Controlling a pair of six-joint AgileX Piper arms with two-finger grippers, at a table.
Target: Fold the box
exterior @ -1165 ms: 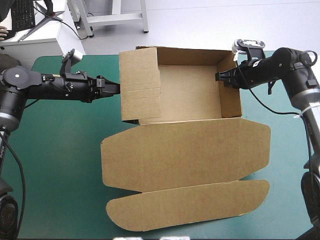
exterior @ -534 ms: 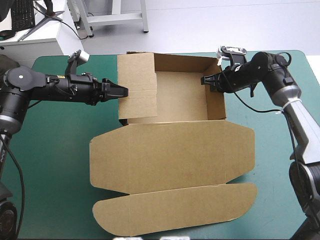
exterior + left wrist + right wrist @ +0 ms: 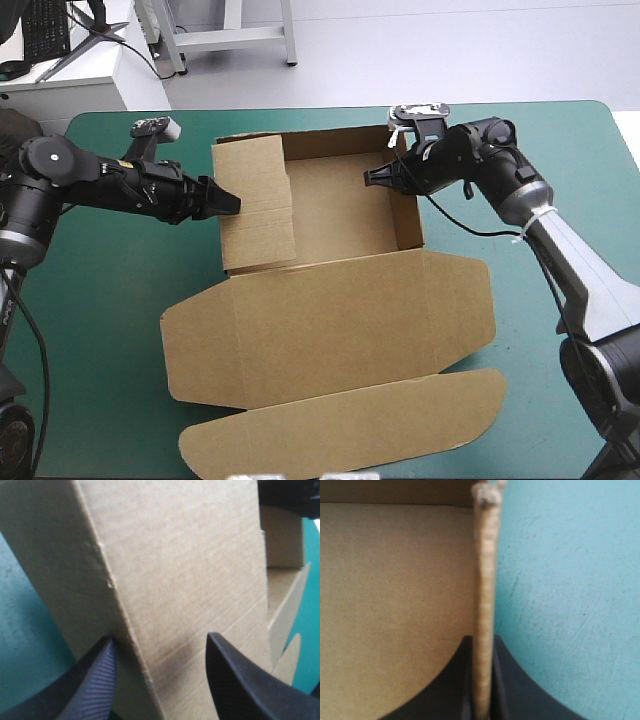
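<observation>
The brown box (image 3: 340, 200) stands as an open tray with raised walls, a little left of the table's middle. Its lid (image 3: 330, 320) and front flap (image 3: 350, 425) lie flat toward the near edge. My left gripper (image 3: 228, 203) is open against the outside of the left wall (image 3: 255, 200). In the left wrist view its fingers (image 3: 97, 680) stand apart around that wall's corner (image 3: 190, 565). My right gripper (image 3: 372, 177) is shut on the top edge of the right wall (image 3: 405, 215), and the board edge (image 3: 484, 580) runs straight between its fingers (image 3: 505, 690).
The teal-green cover (image 3: 560, 150) stretches to the box's right and left (image 3: 100, 300). The box's back wall (image 3: 330, 135) stands close to the table's far edge. The front flap reaches almost to the near edge.
The box has slid to the left and turned slightly, and both grippers have moved left with it. The right gripper kept its hold on the right wall.
</observation>
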